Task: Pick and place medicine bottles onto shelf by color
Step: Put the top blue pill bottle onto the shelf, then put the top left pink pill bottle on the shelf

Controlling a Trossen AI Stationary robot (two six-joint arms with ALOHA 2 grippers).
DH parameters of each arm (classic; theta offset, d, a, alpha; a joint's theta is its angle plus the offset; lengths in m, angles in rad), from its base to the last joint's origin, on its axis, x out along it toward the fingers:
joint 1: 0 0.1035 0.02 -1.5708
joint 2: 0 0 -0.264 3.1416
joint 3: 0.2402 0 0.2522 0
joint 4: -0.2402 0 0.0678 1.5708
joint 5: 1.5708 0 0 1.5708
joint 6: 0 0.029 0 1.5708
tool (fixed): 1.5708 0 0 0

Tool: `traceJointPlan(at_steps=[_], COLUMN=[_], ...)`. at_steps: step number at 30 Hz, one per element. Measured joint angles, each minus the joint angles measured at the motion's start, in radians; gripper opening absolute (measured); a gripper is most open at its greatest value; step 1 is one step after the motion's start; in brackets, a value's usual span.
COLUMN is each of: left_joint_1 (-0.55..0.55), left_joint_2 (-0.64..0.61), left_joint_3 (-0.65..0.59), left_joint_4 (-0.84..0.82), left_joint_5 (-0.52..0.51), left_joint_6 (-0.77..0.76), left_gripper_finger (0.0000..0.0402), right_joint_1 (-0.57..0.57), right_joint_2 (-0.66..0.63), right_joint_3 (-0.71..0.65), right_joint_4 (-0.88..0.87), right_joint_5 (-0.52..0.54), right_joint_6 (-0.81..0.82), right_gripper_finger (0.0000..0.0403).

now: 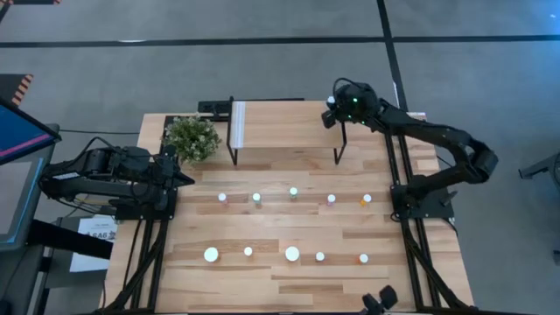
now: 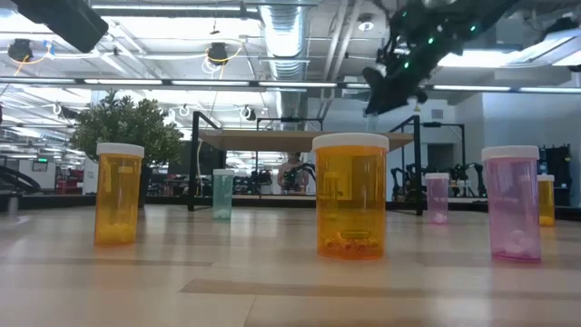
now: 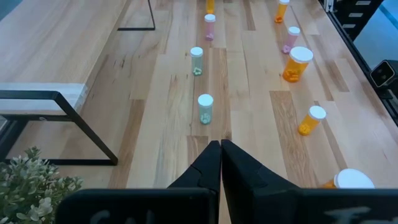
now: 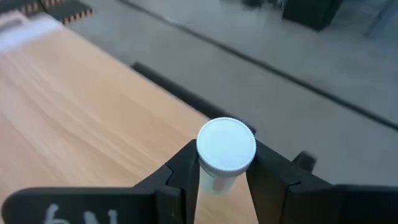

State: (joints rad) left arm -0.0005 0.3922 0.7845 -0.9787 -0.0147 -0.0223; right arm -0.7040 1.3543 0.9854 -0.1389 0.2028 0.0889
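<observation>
Right now the right gripper (image 4: 222,177) is up over the far right corner of the shelf (image 1: 289,122), and its two fingers are squeezed tight on a small bottle (image 4: 225,152) with a white cap. The bottle leans between the fingers, tilted along with the gripper. Its body looks clear or pale, but I cannot tell the color for sure. It looks like the bottle is being held above the wood top, close to the edge, and has not been let go yet. The left gripper (image 3: 220,163) waits at the left side of the table (image 1: 411,289), next to the little green plant (image 1: 192,137), with its fingers pressed together and nothing in them. Ten other bottles still stand on the table in two rows in front of the shelf, spread well apart so a gripper can reach each one. Near the front are a wide orange bottle (image 2: 349,194), a slimmer orange bottle (image 2: 119,193) and a pink bottle (image 2: 514,203). Most of the job is still to do.
</observation>
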Motion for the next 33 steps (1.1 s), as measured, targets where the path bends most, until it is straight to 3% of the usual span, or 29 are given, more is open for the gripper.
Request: traceJointPlan(at_steps=[13, 22, 27, 33], left_joint_1=[0.000, 0.000, 0.000, 0.000], left_joint_2=[0.000, 0.000, 0.000, 0.000], left_joint_3=[0.000, 0.000, 0.000, 0.000], left_joint_4=[0.000, 0.000, 0.000, 0.000], left_joint_5=[0.000, 0.000, 0.000, 0.000], left_joint_6=[0.000, 0.000, 0.000, 0.000], left_gripper_finger=[0.0000, 0.0000, 0.0000, 0.0000], right_joint_1=[-0.017, -0.017, -0.016, -0.016], right_joint_2=[0.072, 0.072, 0.033, -0.082], right_joint_3=[0.012, 0.011, 0.010, 0.010], right_joint_4=[0.010, 0.006, -0.019, -0.088], right_joint_5=[-0.044, -0.045, -0.045, -0.044], right_joint_6=[0.007, -0.002, -0.009, -0.011], right_gripper_finger=[0.0142, 0.0201, 0.0226, 0.0229])
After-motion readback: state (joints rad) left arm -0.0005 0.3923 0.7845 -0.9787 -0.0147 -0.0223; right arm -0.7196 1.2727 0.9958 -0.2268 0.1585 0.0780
